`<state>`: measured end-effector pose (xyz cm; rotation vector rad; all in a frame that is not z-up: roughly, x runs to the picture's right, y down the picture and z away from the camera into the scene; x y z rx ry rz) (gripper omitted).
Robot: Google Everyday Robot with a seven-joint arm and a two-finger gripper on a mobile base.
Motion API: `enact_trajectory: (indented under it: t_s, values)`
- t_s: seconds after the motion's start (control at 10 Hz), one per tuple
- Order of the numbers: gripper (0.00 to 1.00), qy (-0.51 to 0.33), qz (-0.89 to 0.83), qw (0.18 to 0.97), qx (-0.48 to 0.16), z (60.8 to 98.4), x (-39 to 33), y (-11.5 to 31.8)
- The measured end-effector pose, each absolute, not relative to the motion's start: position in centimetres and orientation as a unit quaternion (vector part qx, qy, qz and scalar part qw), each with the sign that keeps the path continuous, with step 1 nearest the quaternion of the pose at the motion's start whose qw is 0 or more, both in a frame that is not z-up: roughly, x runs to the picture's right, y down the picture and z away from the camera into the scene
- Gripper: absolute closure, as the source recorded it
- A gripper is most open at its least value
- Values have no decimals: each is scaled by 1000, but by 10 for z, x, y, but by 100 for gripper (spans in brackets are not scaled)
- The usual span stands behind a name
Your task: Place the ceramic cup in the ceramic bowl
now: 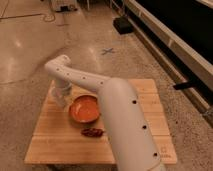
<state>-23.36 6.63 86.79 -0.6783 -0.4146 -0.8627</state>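
The ceramic bowl, wide and glossy orange-red inside, sits left of the middle of the wooden table. The small white ceramic cup stands just left of the bowl, near the table's left edge. My gripper hangs down from the white arm right over the cup and hides its top. I cannot tell whether the gripper is touching the cup.
A small dark red object lies on the table just in front of the bowl. My thick white arm covers the middle of the table. A dark box sits on the floor far behind, and a dark wall runs along the right.
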Motion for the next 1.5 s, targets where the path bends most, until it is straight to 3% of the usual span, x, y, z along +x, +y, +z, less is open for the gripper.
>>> enact_trajectory:
  t_s: [0.3, 0.4, 0.6, 1.2, 1.3, 1.5]
  values:
    - [98, -202, -394, 838, -319, 846, -210, 42]
    - [100, -204, -390, 840, -316, 836, -205, 30]
    - [100, -205, -376, 847, -316, 812, -163, 4]
    - [99, -211, -352, 851, -328, 810, -102, 30]
    - [93, -213, -350, 850, -330, 808, -95, 41]
    - [72, -215, -349, 849, -334, 809, -89, 55]
